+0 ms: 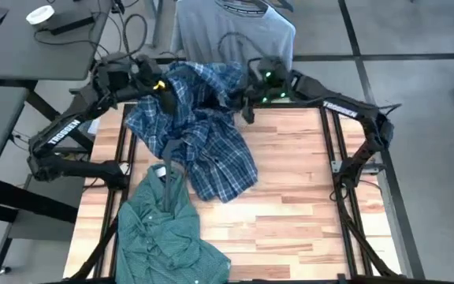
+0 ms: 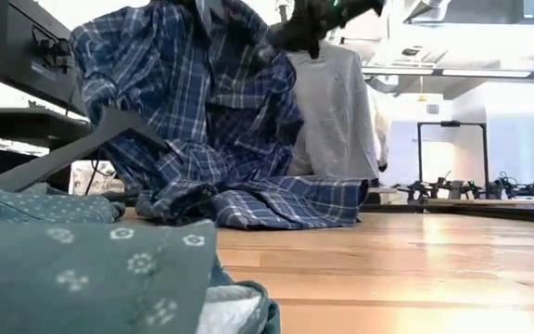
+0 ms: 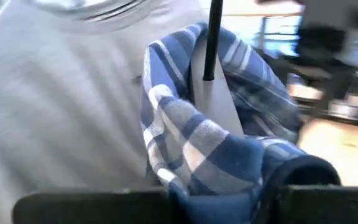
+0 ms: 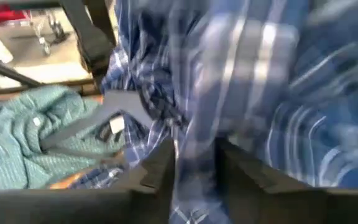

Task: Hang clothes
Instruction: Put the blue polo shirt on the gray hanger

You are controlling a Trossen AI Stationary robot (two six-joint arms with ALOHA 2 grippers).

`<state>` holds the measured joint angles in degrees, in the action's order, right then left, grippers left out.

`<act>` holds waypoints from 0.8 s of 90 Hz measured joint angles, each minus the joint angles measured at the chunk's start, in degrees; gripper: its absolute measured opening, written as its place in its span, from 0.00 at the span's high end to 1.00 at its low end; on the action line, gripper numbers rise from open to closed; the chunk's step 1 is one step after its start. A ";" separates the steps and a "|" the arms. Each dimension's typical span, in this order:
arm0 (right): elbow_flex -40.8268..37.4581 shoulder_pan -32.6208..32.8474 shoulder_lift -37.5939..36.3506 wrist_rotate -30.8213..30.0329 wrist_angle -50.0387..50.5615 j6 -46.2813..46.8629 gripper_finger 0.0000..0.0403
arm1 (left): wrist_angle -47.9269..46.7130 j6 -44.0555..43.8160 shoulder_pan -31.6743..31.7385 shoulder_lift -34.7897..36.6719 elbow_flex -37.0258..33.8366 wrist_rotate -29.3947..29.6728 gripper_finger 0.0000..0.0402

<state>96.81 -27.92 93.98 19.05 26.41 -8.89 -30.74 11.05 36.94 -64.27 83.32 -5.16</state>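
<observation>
Clearly both claws grip the rumpled blue-white plaid shirt (image 1: pixel 199 134), lifted, hem trailing.

Dark arms, white TROSSEN lettering, green lights

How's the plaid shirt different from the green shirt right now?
The blue-white plaid shirt is lifted at the table's far edge, held by both the left pincer and the right pincer, with its lower part trailing on the wood. The green flowered shirt lies crumpled flat at the near left, and no pincer touches it. The plaid has bold, large checks; the green has small white flowers. Both are collared.
</observation>
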 joint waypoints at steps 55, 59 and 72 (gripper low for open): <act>7.75 0.67 -5.59 -2.76 12.03 -11.29 0.46 | -7.15 1.32 -0.07 -0.22 9.69 -22.85 0.94; 7.81 1.16 -5.63 -2.50 11.74 -10.93 0.47 | -7.34 1.29 -0.08 -0.24 9.67 -23.28 0.94; 7.79 3.09 -5.38 -1.49 13.16 -10.66 0.52 | -6.87 1.06 -0.08 -0.24 9.67 -24.35 0.94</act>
<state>104.60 -24.83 88.61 17.55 39.57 -19.55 -37.61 12.11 36.86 -64.51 92.99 -29.51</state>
